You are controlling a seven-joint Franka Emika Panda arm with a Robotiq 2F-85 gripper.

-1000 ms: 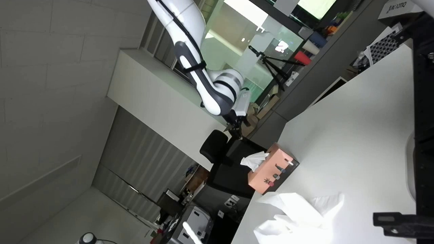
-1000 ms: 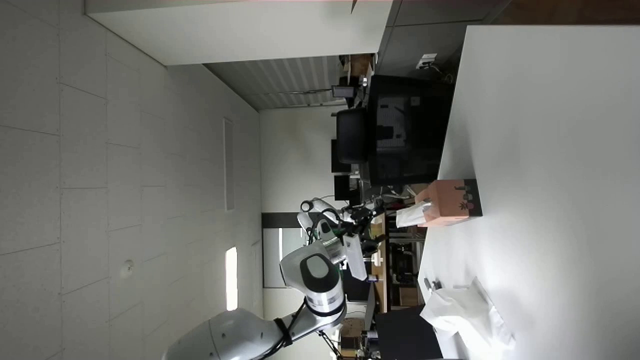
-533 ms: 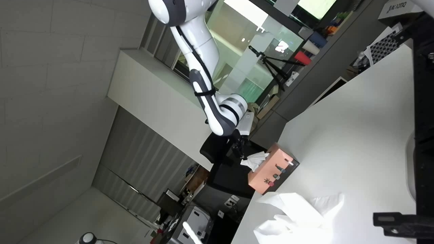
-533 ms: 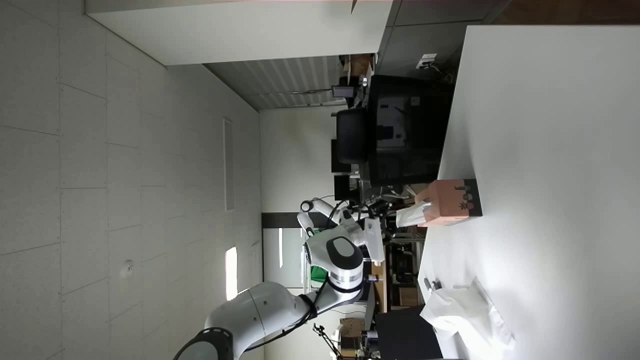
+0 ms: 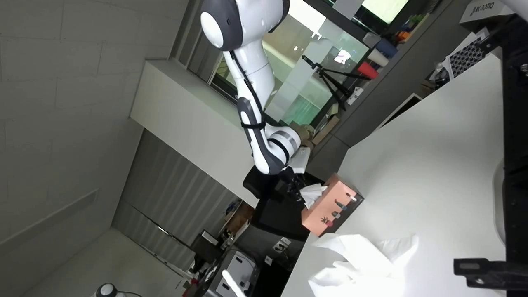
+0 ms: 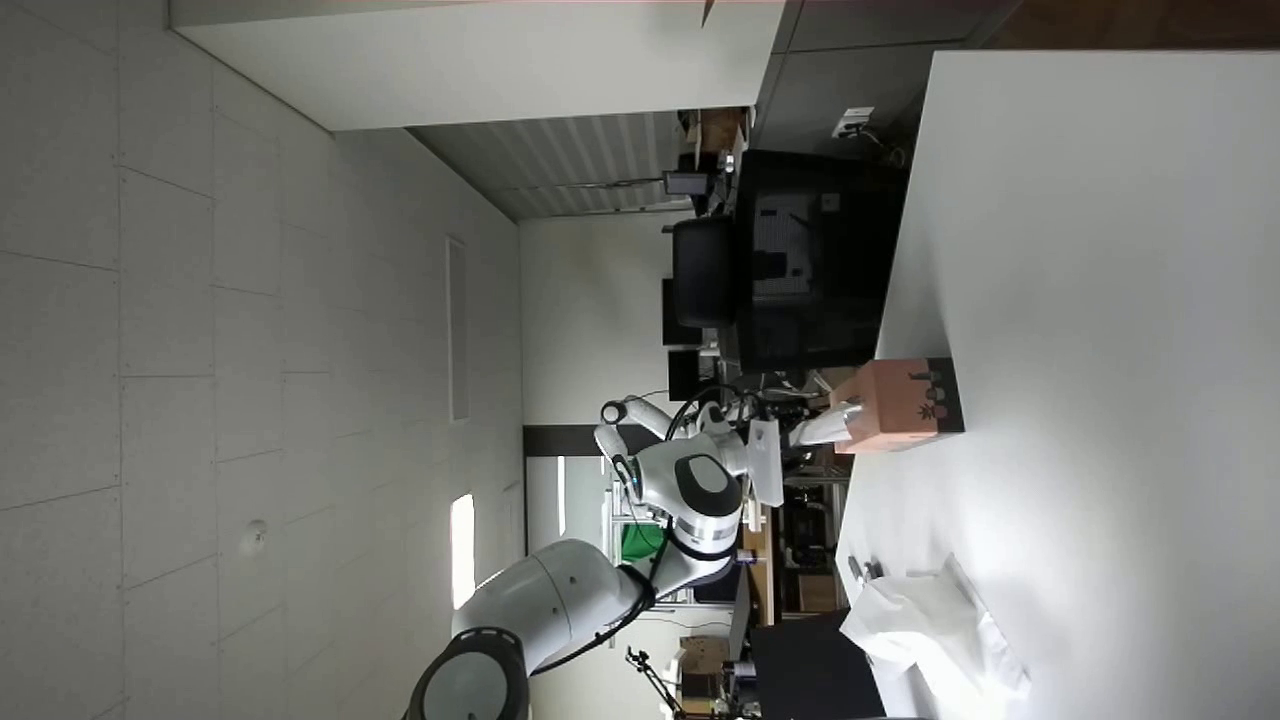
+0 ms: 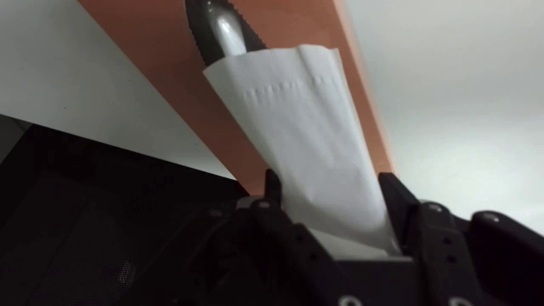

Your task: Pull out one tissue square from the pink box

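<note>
The pink box (image 5: 332,206) stands on the white table in both exterior views (image 6: 900,400). A white tissue square (image 5: 312,194) sticks out of its slot; it also shows in an exterior view (image 6: 825,425). My gripper (image 7: 329,182) is at the tissue. In the wrist view the tissue (image 7: 314,127) lies between the two spread fingers (image 7: 273,187), its near end reaching down toward the palm. The jaws stand about as wide apart as the tissue, near its edges. The pink box (image 7: 170,85) shows behind it. In an exterior view the gripper (image 5: 298,196) is beside the tissue.
A crumpled white sheet or bag (image 5: 363,264) lies on the table (image 5: 433,165) near the box, also in an exterior view (image 6: 935,630). A black chair (image 6: 820,260) stands beyond the table's edge. A black frame (image 5: 515,144) runs along one table side.
My arm has moved toward the pink box, and the gripper has come down to the tissue. The tissue's tip is pushed slightly or partly covered. The box has not moved.
</note>
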